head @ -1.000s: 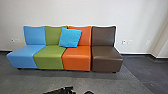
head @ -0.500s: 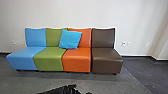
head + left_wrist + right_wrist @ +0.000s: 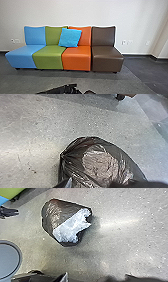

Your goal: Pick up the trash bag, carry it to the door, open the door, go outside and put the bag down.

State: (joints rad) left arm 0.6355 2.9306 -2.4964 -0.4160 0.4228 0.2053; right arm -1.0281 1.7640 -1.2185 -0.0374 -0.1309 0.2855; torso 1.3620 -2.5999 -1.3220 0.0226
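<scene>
Facing the modular sofa (image 3: 76, 58) at twelve o'clock, grip deep folds of the trash bag (image 3: 100, 162); left end effector (image 3: 97, 184) state, I cannot tell

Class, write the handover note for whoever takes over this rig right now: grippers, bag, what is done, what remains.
Left gripper: out beside the bag, seemingly not holding it; open or shut, I cannot tell.
Right gripper: apart from the bag; open or shut, I cannot tell.
Trash bag: dark, appears to rest on the grey floor, in front of the row of chairs.
Done: the robot is at the bag; no lift yet, as far as I can judge.
Left: pick it up, carry it to the door, open that, go outside, put the bag down.
</scene>
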